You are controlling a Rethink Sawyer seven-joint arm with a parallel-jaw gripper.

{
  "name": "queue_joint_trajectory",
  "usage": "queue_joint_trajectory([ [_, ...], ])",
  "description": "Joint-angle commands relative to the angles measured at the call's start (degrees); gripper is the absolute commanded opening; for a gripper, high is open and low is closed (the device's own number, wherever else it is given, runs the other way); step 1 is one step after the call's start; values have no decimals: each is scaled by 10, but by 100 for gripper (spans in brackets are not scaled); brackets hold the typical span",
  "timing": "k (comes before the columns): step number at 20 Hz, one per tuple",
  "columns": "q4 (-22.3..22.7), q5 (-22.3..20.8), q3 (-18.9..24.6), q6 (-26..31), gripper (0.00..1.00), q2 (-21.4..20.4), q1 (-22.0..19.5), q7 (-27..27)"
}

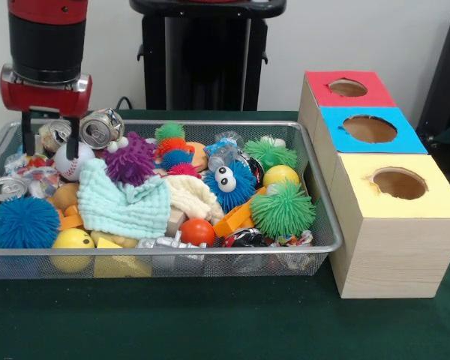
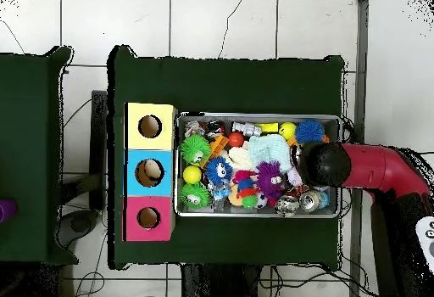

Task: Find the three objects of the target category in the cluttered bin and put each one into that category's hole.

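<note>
Lower left of the front view: I note a blue spiky rubber ball (image 1: 22, 222) in the wire mesh bin (image 1: 326, 225). Behind it, upper left, my hand (image 1: 49, 150) hangs vertical, prongs parted and empty, a crushed silver can (image 1: 101, 128) just right, tilted.

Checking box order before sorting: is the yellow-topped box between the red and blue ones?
No: the blue-topped box sits in the middle, with the yellow-topped box at one end and the red-topped box at the other.

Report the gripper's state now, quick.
Gripper: open, holding nothing, fingers spread above the left end of the wire bin, near a crushed can.
</note>
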Motion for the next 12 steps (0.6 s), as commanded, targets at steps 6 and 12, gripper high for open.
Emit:
queue_joint_trajectory([
  [6, -21, -55, 26, 13, 100, 71, -27, -134],
  [12, -10, -71, 15, 3, 100, 65, -25, -118],
])
